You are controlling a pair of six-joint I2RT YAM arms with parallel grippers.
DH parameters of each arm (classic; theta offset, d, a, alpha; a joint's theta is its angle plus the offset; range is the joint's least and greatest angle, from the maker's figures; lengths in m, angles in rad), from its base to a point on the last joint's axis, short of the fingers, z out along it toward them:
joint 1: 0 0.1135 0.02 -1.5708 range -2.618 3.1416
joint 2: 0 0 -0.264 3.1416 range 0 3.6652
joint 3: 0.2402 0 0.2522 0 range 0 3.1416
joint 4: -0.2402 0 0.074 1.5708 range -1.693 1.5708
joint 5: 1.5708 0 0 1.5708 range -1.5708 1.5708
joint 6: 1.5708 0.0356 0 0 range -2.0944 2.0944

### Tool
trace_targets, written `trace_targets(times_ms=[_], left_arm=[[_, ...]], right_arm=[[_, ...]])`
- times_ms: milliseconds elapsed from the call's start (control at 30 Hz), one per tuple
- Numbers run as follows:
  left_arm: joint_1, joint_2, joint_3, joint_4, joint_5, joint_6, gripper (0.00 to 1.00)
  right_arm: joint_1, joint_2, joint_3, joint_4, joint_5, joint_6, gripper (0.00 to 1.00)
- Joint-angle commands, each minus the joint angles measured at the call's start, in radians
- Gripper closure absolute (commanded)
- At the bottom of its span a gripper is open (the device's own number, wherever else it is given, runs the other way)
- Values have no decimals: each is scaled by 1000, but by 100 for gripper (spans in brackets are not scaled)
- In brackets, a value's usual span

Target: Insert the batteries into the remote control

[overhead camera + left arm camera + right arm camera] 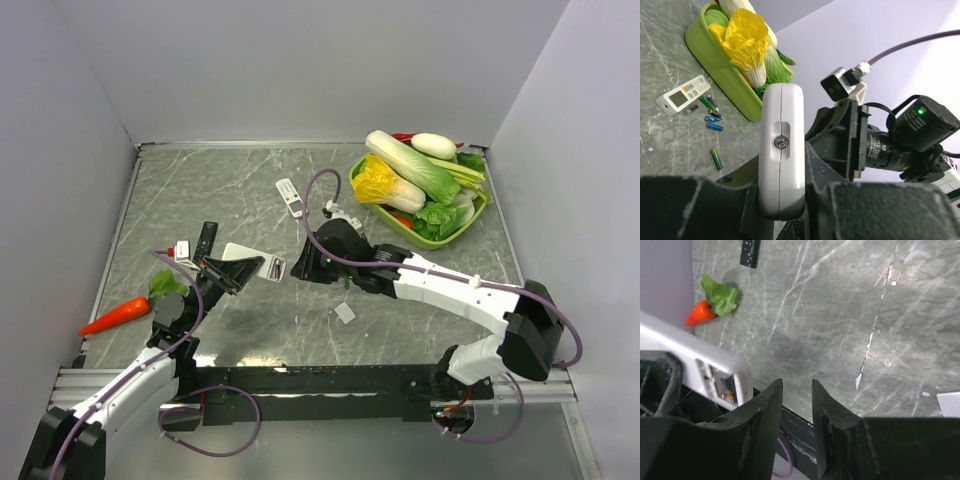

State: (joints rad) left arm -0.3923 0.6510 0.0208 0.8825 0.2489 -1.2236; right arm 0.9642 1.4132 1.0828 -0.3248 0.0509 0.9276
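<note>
My left gripper (225, 272) is shut on a white remote control (247, 263) and holds it above the table. In the left wrist view the remote (782, 145) stands end-on between the jaws. The right wrist view shows its open battery compartment (720, 385) facing my right gripper (796, 390). That gripper (305, 262) hangs just right of the remote's end, open by a narrow gap with nothing in it. Several small blue, green and dark batteries (713, 122) lie on the table near a second small white remote (682, 95), with one green cell (716, 158) lying apart from the rest.
A green basket (478, 215) of vegetables stands at the back right. A black remote (205, 238) and a carrot (115, 315) lie at the left. A small white cover piece (344, 313) lies on the table in front of the right arm.
</note>
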Motion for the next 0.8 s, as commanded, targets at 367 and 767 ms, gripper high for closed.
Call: trace_targets(times_ms=[367,767], left_arm=[[-5,-24,-107,27,-7,10,98],[-6,-16,-105,36,-2,7,98]], right_arm=[[-2,-77,6,101,4,22,55],[-2,-16,17,142,-46,36,56]])
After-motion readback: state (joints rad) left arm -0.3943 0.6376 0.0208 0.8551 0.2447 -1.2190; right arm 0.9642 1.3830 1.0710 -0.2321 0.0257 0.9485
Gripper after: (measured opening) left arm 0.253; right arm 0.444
